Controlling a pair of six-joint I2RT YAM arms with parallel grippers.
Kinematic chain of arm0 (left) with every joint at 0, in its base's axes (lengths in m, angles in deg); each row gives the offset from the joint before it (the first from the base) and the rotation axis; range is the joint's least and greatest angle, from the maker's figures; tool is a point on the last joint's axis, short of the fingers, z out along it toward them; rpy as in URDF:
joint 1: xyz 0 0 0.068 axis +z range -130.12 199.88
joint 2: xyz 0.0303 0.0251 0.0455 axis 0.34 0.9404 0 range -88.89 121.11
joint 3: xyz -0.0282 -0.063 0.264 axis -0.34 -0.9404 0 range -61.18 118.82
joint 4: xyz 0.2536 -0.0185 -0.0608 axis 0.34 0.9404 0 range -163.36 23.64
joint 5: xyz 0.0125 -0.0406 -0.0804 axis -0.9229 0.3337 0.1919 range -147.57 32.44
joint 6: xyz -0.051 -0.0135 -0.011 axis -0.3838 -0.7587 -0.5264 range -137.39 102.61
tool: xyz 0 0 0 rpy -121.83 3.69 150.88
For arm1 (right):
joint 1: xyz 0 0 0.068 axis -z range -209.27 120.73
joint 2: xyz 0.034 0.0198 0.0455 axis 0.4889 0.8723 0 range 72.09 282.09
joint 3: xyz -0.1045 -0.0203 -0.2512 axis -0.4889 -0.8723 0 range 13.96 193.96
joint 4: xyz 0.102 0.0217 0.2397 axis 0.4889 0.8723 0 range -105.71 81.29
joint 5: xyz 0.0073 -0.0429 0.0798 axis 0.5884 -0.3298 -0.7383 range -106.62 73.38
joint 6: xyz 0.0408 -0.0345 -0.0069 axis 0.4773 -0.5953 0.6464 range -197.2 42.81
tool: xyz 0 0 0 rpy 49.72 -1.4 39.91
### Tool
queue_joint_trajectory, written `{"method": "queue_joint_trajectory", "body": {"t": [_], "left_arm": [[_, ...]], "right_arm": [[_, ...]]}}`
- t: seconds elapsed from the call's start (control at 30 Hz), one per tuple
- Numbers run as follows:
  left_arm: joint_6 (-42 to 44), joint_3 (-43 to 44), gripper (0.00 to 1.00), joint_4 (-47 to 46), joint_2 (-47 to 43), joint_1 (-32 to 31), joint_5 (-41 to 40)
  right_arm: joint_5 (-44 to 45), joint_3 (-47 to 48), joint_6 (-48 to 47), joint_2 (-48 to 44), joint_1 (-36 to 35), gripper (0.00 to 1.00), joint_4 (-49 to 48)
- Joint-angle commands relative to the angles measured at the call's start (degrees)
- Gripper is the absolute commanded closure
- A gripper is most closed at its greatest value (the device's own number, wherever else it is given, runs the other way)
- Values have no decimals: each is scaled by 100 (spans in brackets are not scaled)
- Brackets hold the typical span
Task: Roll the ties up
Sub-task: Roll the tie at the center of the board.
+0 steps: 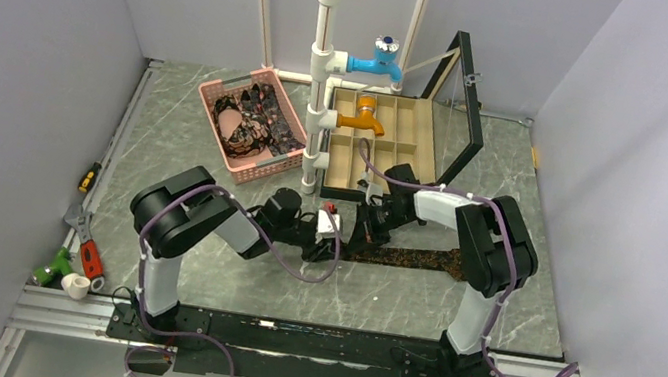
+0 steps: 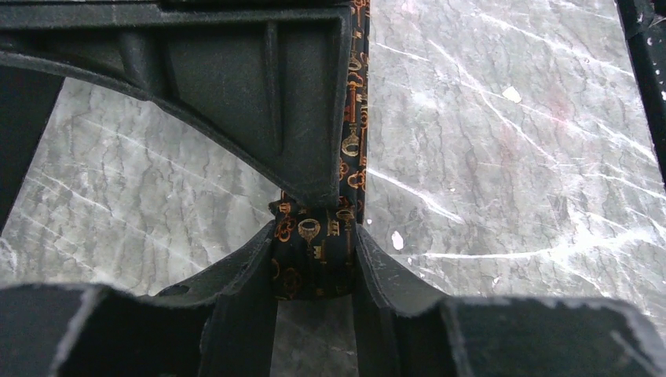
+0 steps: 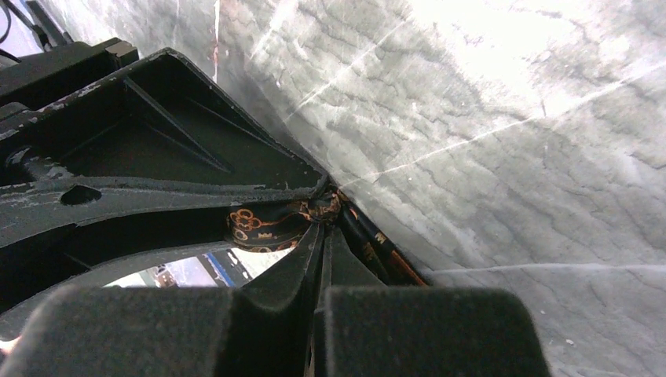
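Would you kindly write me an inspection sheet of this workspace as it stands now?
Surface: grey marbled table.
Job's things: tie lying flat mid-table, one end rolled; more ties in pink basket.
Clutter: hand tools at left edge; compartment box, lid open.
Grippers: left gripper closed on the roll; right gripper pinching the tie.
Cables: purple cables, hanging in loose loops.
Surroundings: grey walls; pipe stand with blue tap and orange tap.

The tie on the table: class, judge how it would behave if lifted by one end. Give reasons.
Probably floppy: the tie is thin fabric lying flat, and it bunches in the left gripper. Likely light, so it should drag rather than resist. The bunched end may spring loose if released.
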Motion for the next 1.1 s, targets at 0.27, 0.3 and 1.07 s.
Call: {"method": "queue_joint_trajectory", "body": {"t": [0.27,0.3,1.07], "left_arm": [[1231,710,91,3978,-613,-154,-807],[1286,713,91,4124,-643,-166,-870],[1502,1002,91,4659,-416,-396,-1207]], "right_arm": [[94,-24,-308,-633,286,76,740],[38,-29,-345,-727,329,73,854],[-826,122,1082,-108,122,65,-518]]}}
